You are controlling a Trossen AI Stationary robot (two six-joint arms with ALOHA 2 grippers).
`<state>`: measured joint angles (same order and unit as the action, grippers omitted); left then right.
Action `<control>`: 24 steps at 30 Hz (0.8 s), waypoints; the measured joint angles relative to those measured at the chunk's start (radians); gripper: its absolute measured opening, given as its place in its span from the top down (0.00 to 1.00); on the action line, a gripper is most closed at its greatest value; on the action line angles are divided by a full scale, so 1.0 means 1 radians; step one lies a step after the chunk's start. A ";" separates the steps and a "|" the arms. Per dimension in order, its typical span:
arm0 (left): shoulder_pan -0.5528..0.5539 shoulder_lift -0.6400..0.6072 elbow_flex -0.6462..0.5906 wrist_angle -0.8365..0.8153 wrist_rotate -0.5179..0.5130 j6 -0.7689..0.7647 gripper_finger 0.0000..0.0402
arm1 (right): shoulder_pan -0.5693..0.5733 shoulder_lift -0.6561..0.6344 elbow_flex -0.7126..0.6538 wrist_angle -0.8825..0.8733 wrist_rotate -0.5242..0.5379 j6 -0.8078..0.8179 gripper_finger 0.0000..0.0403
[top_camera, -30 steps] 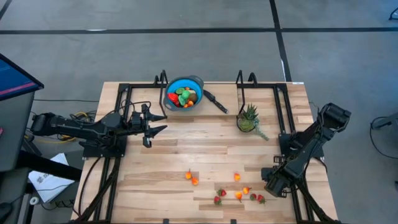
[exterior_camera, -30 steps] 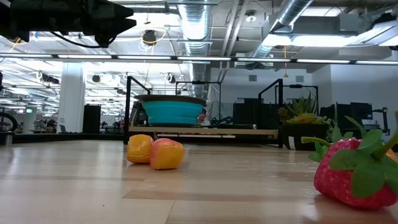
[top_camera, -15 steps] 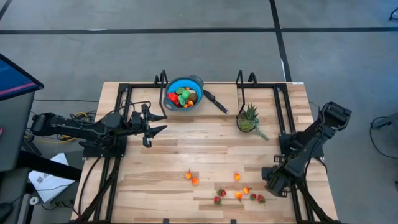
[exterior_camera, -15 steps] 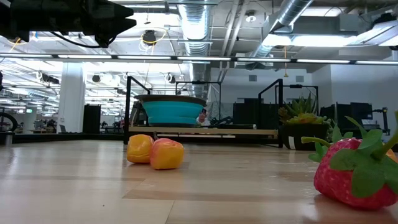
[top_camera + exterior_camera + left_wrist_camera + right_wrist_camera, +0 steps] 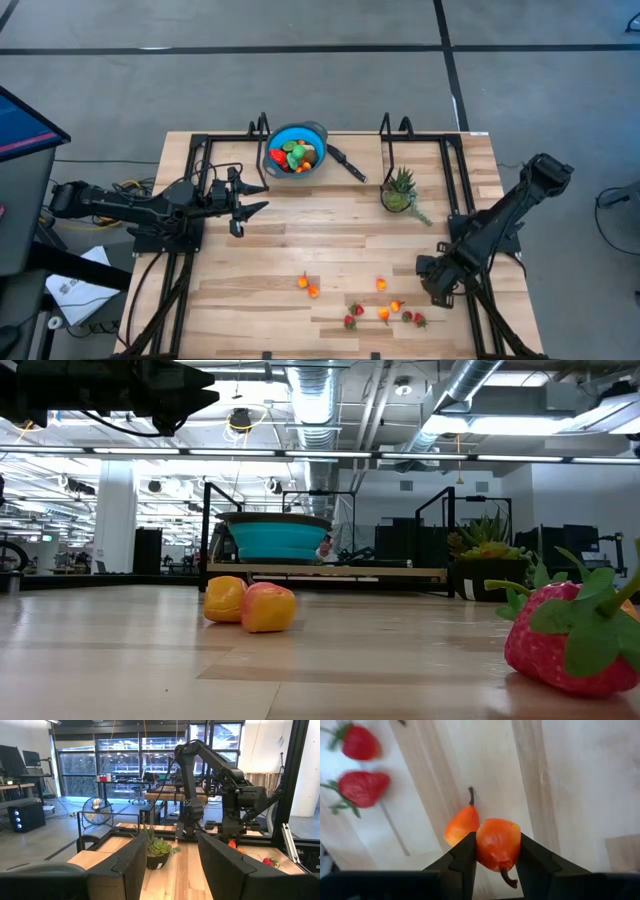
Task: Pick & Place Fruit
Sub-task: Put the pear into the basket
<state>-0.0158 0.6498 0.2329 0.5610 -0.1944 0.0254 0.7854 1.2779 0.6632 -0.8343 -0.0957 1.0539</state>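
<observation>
Your right pincer was closed on an orange toy pear just above the desk, gripped across its rounded belly. It looked light, stiff and smooth, likely slippery. Your left pincer waited open near the bowl.

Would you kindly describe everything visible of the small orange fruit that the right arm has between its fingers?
The orange fruit is a small, glossy, plastic-looking toy pear, orange shading to red, with a dark curved stem showing at one end. It is clamped between the two dark fingers of the right pincer, which press on its opposite sides, holding it above the pale wooden table. A second orange pear lies on the wood just beyond it; whether the two touch cannot be told.
</observation>
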 joint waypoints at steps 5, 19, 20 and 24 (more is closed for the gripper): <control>0.000 0.000 0.000 0.002 -0.003 0.024 0.57 | -0.073 -0.051 0.000 0.022 0.045 -0.042 0.73; 0.000 0.000 0.000 0.001 -0.114 0.105 0.57 | -0.516 -0.109 0.002 0.487 0.214 -0.435 0.73; 0.000 0.000 0.000 0.001 -0.114 0.105 0.57 | -0.547 -0.102 0.002 0.544 0.214 -0.476 0.73; 0.000 0.000 0.000 0.001 -0.113 0.101 0.57 | -0.663 -0.071 0.006 0.766 0.214 -0.638 0.73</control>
<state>-0.0154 0.6498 0.2330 0.5621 -0.3078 0.1261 0.1220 1.2072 0.6693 -0.0688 0.1181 0.4163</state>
